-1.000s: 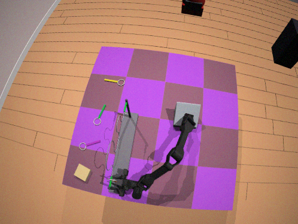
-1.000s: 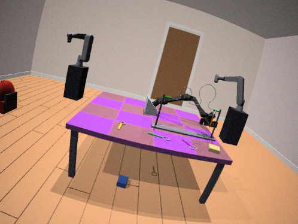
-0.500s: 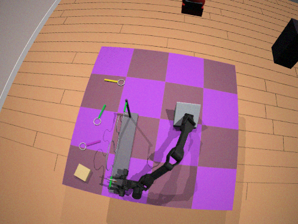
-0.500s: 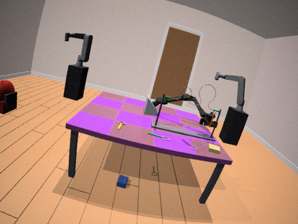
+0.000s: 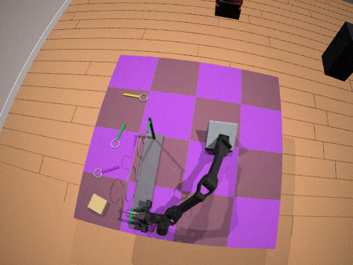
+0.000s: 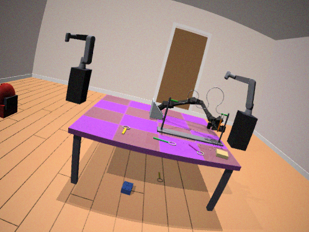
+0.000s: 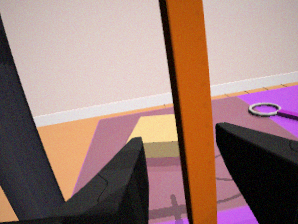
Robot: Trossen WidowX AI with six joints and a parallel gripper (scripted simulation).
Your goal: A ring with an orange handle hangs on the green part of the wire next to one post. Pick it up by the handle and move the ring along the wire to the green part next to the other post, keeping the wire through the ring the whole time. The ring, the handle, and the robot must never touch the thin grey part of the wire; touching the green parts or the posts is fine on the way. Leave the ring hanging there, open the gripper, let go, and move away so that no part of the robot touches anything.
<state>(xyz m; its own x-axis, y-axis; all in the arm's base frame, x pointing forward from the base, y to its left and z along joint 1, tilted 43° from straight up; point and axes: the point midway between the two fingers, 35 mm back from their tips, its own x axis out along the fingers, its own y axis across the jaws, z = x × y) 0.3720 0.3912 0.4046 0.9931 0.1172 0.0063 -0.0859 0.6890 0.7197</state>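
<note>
Checkered table (image 5: 255, 227): gripper (image 7: 182, 183) partly closed around orange handle (image 7: 189, 96), contact unclear, by near post (image 6: 224, 127). Next: confirm grip, lift.
</note>
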